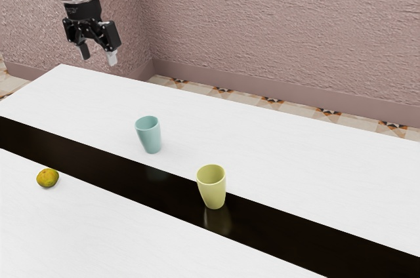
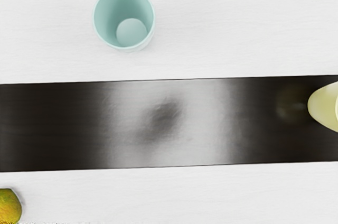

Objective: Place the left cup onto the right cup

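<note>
White tabletop [image 1: 295,153], with one dark glossy band [image 1: 98,166] running across it. Your pincer [image 1: 98,55] hangs high above the far edge at the exterior view's left, fingers spread wide, gripping nothing. Teal cup [image 1: 148,134] stands upright on the white, mouth up, just beside the band's far edge. Yellow cup [image 1: 211,186] stands upright on the band itself, toward the exterior view's right, apart from the teal one. Small orange-yellow fruit [image 1: 47,178] lies on the near white strip.
</note>
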